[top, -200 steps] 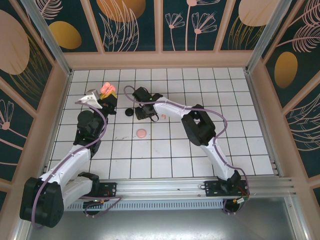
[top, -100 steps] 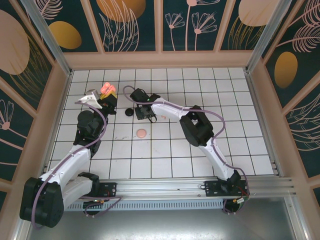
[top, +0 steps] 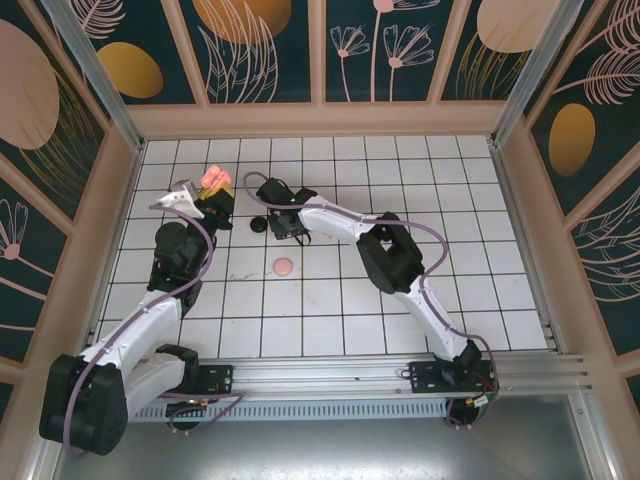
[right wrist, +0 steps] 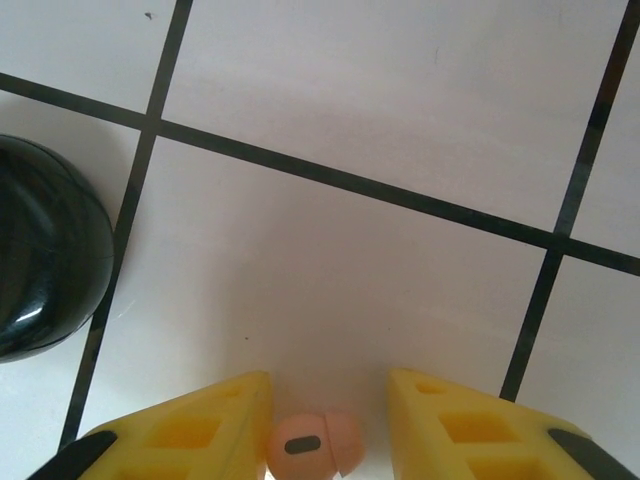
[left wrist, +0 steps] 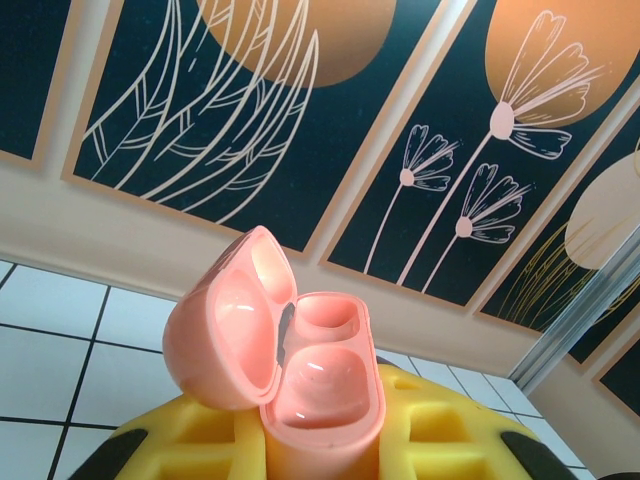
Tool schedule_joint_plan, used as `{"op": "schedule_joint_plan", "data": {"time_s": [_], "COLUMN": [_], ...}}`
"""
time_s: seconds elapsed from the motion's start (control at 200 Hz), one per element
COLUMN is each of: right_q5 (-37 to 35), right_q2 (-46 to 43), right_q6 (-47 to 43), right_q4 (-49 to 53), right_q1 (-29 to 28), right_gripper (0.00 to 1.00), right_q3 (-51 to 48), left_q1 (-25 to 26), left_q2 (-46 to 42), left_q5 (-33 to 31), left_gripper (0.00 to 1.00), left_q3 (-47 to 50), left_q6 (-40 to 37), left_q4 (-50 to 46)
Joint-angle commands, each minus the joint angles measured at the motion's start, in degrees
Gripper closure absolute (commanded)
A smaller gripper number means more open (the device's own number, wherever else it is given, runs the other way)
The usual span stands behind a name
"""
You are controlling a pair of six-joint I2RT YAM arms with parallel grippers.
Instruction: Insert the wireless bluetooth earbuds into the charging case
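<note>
Starting at the near edge of the table point(top: 480, 300), the left arm point(top: 140, 330) runs up the left side from its base, folds at a dark joint and lifts its wrist over the far-left part of the grid. The right arm point(top: 432, 312) climbs from its base right of centre to a bent elbow mid-table, then stretches its white forearm leftwards and away. A small pink disc point(top: 284, 266) lies on a tile between the two arms, touched by neither. Further on, the right gripper point(right wrist: 325, 425) points straight down at the table, its yellow fingers point(right wrist: 190, 435) narrowly parted on either side of a coral-pink earbud point(right wrist: 313, 445) that lies on the white tile. The one finger is right against it and a sliver of tile shows at the other. Just to the left of it sits a black rounded case point(right wrist: 40, 260), on the table and apart from the fingers. Beyond that, the left gripper point(top: 210, 192) faces the far wall and clamps the coral-pink charging case point(left wrist: 300, 370) by its base, upright, with the lid swung open and tipped left and both wells showing.
</note>
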State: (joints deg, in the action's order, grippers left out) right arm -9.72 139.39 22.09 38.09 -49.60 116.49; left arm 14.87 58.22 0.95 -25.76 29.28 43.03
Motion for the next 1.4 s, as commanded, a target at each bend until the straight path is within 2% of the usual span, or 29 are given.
{"op": "schedule_joint_plan", "data": {"time_s": [0.0, 0.35, 0.616, 0.671, 0.806, 0.871, 1.036, 1.396], "right_q5": [-0.4, -1.0, -2.4, -2.2, -1.6, -1.9, -2.6, -3.2], "right_q2": [2.6, 3.3, 1.4, 0.5, 0.2, 0.2, 0.0, 0.0], "right_q6": [1.5, 2.1, 2.7, 2.8, 3.0, 3.3, 4.0, 4.6], "right_q4": [2.4, 2.9, 2.3, 1.6, 1.7, 2.0, 2.3, 2.5], "right_q1": [-0.9, -1.5, -1.5, -1.3, -1.0, -1.0, -1.3, -2.3], "right_gripper": [0.66, 0.74, 0.76, 0.75, 0.59, 0.56, 0.57, 0.63], "right_q3": [1.8, 3.0, 1.9, 1.1, 0.9, 0.7, -0.1, -0.3], "left_q1": [-0.4, -0.5, -0.4, -0.5, -0.4, -0.4, -0.5, -0.4], "left_q2": [-0.8, -0.7, -0.9, -1.0, -1.0, -1.0, -1.1, -1.1], "left_q5": [-0.2, -0.3, -0.2, -0.2, 0.1, 0.1, 0.2, 0.2], "left_gripper": [1.00, 1.00, 1.00, 1.00, 1.00, 1.00, 1.00, 1.00], "left_q3": [0.4, 0.8, 0.6, 0.4, 0.4, 0.5, 0.6, 0.6], "left_q6": [1.0, 1.5, 1.5, 1.4, 1.7, 1.9, 2.1, 2.2], "left_q4": [2.5, 2.9, 2.5, 2.4, 2.6, 2.8, 2.9, 2.9]}}
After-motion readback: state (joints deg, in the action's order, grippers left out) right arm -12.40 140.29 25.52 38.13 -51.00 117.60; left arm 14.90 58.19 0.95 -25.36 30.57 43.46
